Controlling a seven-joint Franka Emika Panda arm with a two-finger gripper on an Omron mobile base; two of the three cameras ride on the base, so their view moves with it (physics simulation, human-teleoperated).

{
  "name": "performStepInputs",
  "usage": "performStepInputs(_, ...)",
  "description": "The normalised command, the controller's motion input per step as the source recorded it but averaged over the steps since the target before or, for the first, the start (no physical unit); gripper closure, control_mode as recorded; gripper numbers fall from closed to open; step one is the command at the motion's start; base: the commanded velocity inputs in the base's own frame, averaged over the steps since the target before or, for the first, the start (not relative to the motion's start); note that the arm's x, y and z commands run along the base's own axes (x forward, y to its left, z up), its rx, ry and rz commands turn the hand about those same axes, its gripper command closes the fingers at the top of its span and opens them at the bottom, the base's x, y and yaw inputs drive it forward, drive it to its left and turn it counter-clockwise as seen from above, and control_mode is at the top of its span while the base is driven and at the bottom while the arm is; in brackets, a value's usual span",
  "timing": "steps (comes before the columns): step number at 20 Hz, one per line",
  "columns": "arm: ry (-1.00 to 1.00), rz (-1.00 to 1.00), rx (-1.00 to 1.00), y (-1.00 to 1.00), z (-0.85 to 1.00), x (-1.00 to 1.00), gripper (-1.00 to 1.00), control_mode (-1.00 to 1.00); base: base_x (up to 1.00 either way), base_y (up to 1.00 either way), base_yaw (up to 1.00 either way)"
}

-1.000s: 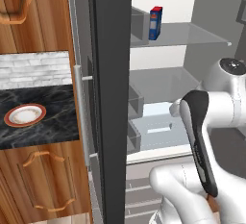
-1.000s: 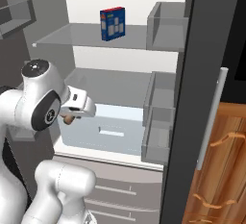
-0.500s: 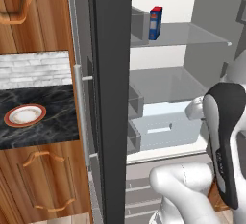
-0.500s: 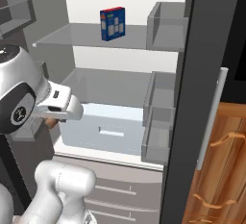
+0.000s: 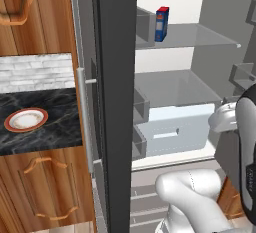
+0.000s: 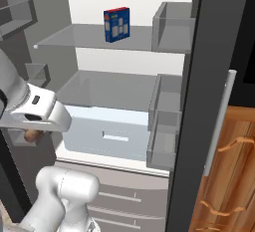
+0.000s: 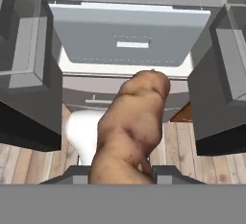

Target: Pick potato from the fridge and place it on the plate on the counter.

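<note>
My gripper [image 7: 122, 174] is shut on the potato [image 7: 132, 124], a brown lumpy oblong that sticks out between the two dark fingertips [image 7: 77, 172]. In the right base view the potato [image 6: 32, 136] peeks out under the white hand, with the gripper [image 6: 35, 130] held in front of the fridge's [image 6: 109, 89] lower left side, outside the shelves. The fridge [image 5: 117, 102] stands open, its dark door edge in the middle of the left base view. Left of the door, the red-rimmed plate [image 5: 26, 120] lies bare on the black marble counter [image 5: 47, 134].
A blue and red carton [image 6: 117, 24] stands on the upper glass shelf. The pale blue drawer [image 7: 129, 40] is shut below the lower shelf. Grey door bins [image 6: 167, 126] line the fridge's sides. The open door with its silver handle [image 5: 85, 122] stands between arm and counter.
The arm has drawn back out of the fridge, carrying the potato away from the shelves. The grip has stayed shut and the scene itself has not shifted.
</note>
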Motion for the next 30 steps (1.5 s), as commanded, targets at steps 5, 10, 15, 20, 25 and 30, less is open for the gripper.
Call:
performStepInputs(5, 0.04, -0.02, 0.00, 0.09, 0.04, -0.46, 1.00, -1.00, 0.00, 0.00, 0.00)
performStepInputs(10, 0.00, 0.00, 0.00, 0.01, 0.00, -0.19, 1.00, 1.00, -0.51, 0.00, 0.00)
performStepInputs(15, 0.00, 0.00, 0.00, 0.00, 0.00, 0.00, 1.00, 1.00, -1.00, -0.10, 0.09)
performStepInputs(20, 0.00, 0.00, 0.00, 0.00, 0.00, 0.00, 1.00, 1.00, -0.94, 0.17, 0.16)
performStepInputs(25, 0.00, 0.00, 0.00, 0.00, 0.00, 0.00, 1.00, 1.00, -0.73, 0.89, -0.01)
performStepInputs(30, 0.00, 0.00, 0.00, 0.00, 0.00, 0.00, 1.00, 1.00, -0.09, 1.00, -0.05)
